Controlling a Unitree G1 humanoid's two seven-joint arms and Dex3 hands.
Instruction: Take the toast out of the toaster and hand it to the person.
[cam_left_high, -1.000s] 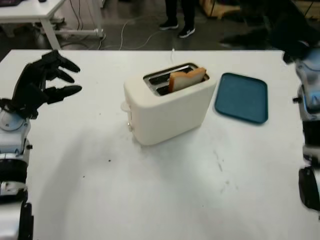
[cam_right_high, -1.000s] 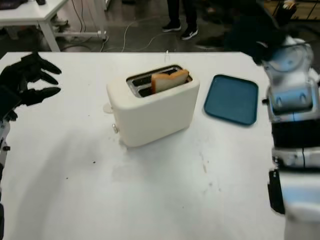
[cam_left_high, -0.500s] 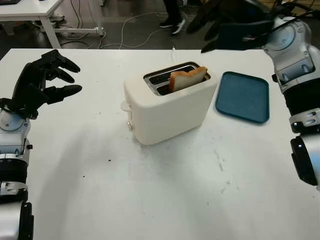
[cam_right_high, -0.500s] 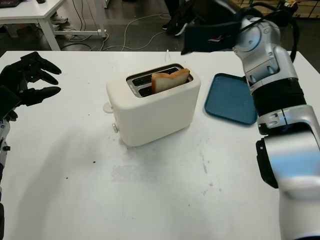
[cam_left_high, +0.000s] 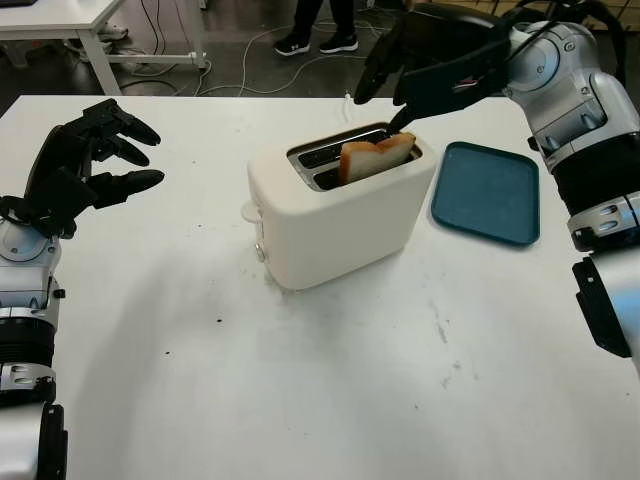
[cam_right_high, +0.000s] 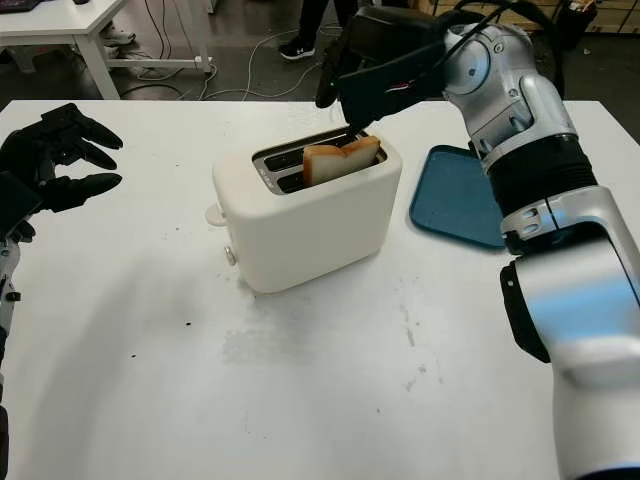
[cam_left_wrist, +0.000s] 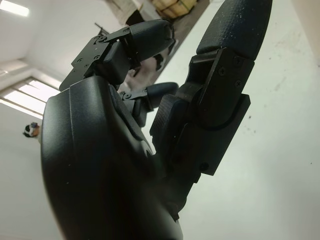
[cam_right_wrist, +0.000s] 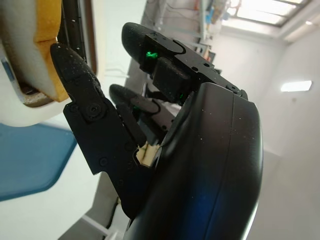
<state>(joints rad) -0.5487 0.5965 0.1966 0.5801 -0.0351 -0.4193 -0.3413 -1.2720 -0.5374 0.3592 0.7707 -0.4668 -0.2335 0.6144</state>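
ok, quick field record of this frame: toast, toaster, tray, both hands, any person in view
toast: slice standing tilted in the toaster's slot nearer the robot, top sticking out
toaster: cream two-slot toaster mid-table, other slot looks empty
tray: blue tray flat on the white table, on the toaster's right-arm side, nothing on it
right hand: right hand open, above the toaster's far right end, one fingertip close to the toast, no grasp yet
left hand: left hand open, raised over the table's left part, holding nothing
person: shoes and lower legs on the floor beyond the table
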